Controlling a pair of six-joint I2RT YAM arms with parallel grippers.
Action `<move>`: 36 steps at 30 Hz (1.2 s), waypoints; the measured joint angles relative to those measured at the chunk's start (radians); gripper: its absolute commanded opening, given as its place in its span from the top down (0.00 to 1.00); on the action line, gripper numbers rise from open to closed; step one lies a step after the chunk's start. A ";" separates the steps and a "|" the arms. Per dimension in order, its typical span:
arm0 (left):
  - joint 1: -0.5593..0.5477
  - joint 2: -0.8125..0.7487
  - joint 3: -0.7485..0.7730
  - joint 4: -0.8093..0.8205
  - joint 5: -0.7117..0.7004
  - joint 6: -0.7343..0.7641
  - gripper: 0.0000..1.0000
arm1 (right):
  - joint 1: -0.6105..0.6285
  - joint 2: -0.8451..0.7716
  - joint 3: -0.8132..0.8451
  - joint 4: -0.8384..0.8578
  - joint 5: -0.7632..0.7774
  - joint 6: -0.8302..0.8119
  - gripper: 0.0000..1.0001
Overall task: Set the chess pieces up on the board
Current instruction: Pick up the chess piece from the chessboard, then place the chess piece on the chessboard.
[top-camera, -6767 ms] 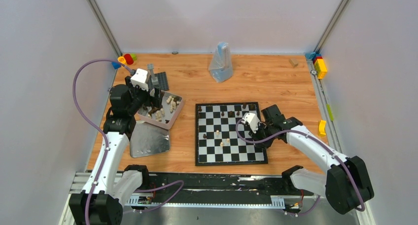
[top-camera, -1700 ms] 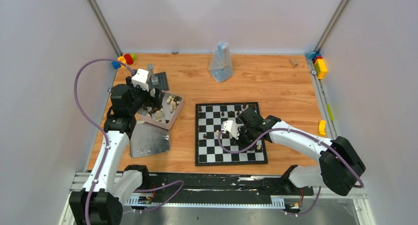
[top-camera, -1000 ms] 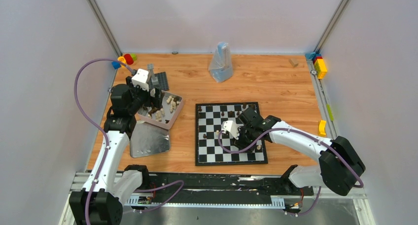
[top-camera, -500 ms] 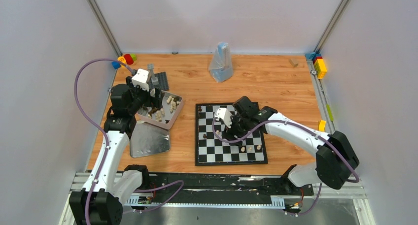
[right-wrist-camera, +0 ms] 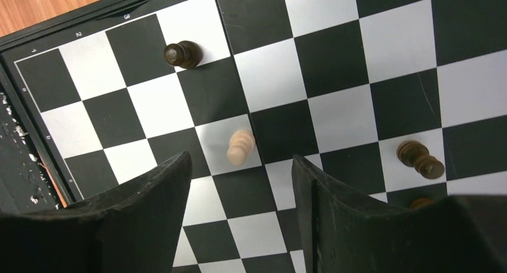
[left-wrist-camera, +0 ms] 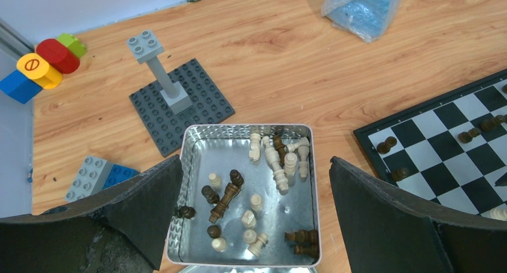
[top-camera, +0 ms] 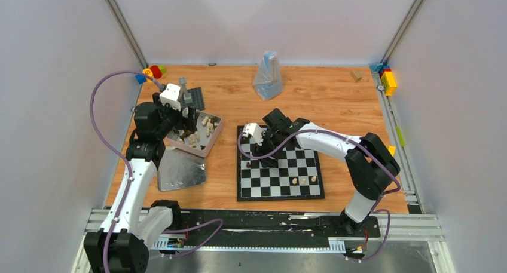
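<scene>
The board (top-camera: 281,189) lies right of centre, with a few dark chess pieces along its far rows and cream chess pieces (top-camera: 304,180) near its front right. My right gripper (top-camera: 265,158) hangs open over the board's left part. In the right wrist view a cream pawn (right-wrist-camera: 241,146) stands on the board (right-wrist-camera: 335,64) just ahead of the right gripper (right-wrist-camera: 239,171), which holds nothing. A dark pawn (right-wrist-camera: 182,54) stands farther off. My left gripper (left-wrist-camera: 254,183) is wide open above the silver tin (left-wrist-camera: 186,189), which holds several loose dark and cream pieces (left-wrist-camera: 276,159).
The tin's lid (top-camera: 182,170) lies in front of the tin (top-camera: 210,143). A grey studded plate with a post (left-wrist-camera: 179,103) is behind it. A plastic bag (top-camera: 268,76) stands at the back centre. Coloured bricks (top-camera: 154,71) and more bricks (top-camera: 387,79) sit in the far corners.
My right arm has swung from the board's front right to its left part, and its jaws have opened wider. Cream pieces now stand uncovered at the front right. The left arm has not moved.
</scene>
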 measured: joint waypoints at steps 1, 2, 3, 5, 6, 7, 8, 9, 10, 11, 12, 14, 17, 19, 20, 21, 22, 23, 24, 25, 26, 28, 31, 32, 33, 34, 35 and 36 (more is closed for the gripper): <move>0.000 0.000 0.000 0.000 0.000 0.000 0.00 | 0.002 0.010 0.005 0.000 0.000 0.000 0.44; 0.000 0.000 0.000 0.000 0.000 0.001 0.00 | 0.003 0.021 0.012 0.000 0.000 0.000 0.47; 0.000 0.000 0.000 0.000 0.000 0.002 0.00 | 0.004 0.034 0.022 0.001 0.000 0.000 0.51; 0.000 0.000 0.000 0.000 0.000 0.003 0.00 | 0.005 0.051 0.032 0.007 -0.002 -0.001 0.62; 0.000 0.000 0.000 0.000 0.000 0.003 0.00 | 0.006 0.057 0.034 0.010 -0.003 0.000 0.68; 0.000 0.000 0.000 0.000 0.000 0.003 0.00 | 0.006 0.062 0.035 0.011 -0.003 0.000 0.73; 0.000 0.000 0.000 0.000 0.000 0.004 0.00 | 0.006 0.064 0.035 0.013 -0.005 0.000 0.79; 0.000 0.000 0.000 0.000 0.000 0.004 0.00 | 0.006 0.065 0.035 0.013 -0.005 0.004 0.84; 0.000 0.000 0.000 0.000 0.000 0.004 0.00 | 0.006 0.065 0.035 0.013 -0.006 0.001 0.89; 0.000 0.000 0.000 0.000 0.000 0.004 0.00 | 0.006 0.065 0.035 0.014 -0.006 0.003 0.92; 0.000 0.000 0.000 0.000 0.000 0.004 0.00 | 0.006 0.065 0.035 0.014 -0.006 0.001 0.95; 0.000 0.000 0.000 0.000 0.000 0.004 0.00 | 0.006 0.058 0.030 0.015 0.000 -0.002 0.99; 0.000 0.000 0.000 0.000 0.000 0.005 0.00 | 0.006 -0.004 -0.027 0.007 0.012 -0.011 1.00; 0.000 0.000 0.000 0.000 0.000 0.005 0.00 | 0.006 -0.069 -0.072 -0.013 0.013 -0.018 1.00; 0.000 0.000 0.000 0.000 0.000 0.005 0.00 | 0.006 -0.114 -0.100 -0.029 0.011 -0.022 1.00; 0.000 0.000 0.000 0.000 0.000 0.005 0.00 | 0.006 -0.143 -0.116 -0.039 0.011 -0.024 1.00; 0.000 0.000 0.000 0.000 0.000 0.005 0.00 | 0.006 -0.170 -0.133 -0.043 0.009 -0.027 1.00; 0.000 0.000 0.000 0.000 0.000 0.005 0.00 | 0.006 -0.206 -0.159 -0.050 0.008 -0.031 1.00; 0.000 0.000 0.000 0.000 0.000 0.005 0.00 | 0.006 -0.237 -0.182 -0.060 0.008 -0.032 1.00; 0.000 0.000 0.000 0.000 0.000 0.005 0.00 | 0.006 -0.262 -0.203 -0.068 0.008 -0.033 1.00; 0.000 0.000 0.000 0.000 0.000 0.005 0.00 | 0.008 -0.285 -0.225 -0.076 0.008 -0.034 1.00; 0.000 0.000 0.000 0.000 0.000 0.005 0.00 | 0.008 -0.315 -0.260 -0.096 0.007 -0.033 0.99; 0.000 0.000 0.000 0.000 0.000 0.005 0.00 | 0.008 -0.325 -0.287 -0.101 0.004 -0.030 0.99; 0.000 0.000 0.000 0.000 0.001 0.005 0.00 | 0.008 -0.325 -0.294 -0.101 0.002 -0.027 0.98; 0.000 0.000 0.000 0.000 0.001 0.005 0.00 | 0.008 -0.325 -0.298 -0.101 0.000 -0.027 0.98; 0.000 0.000 0.000 0.000 0.001 0.005 0.00 | 0.009 -0.325 -0.300 -0.100 -0.002 -0.026 0.98; 0.000 0.000 0.000 0.000 0.000 0.005 0.00 | 0.010 -0.325 -0.301 -0.100 -0.003 -0.026 0.98; 0.000 0.000 0.000 0.000 0.000 0.005 0.00 | 0.010 -0.325 -0.302 -0.098 -0.005 -0.024 0.97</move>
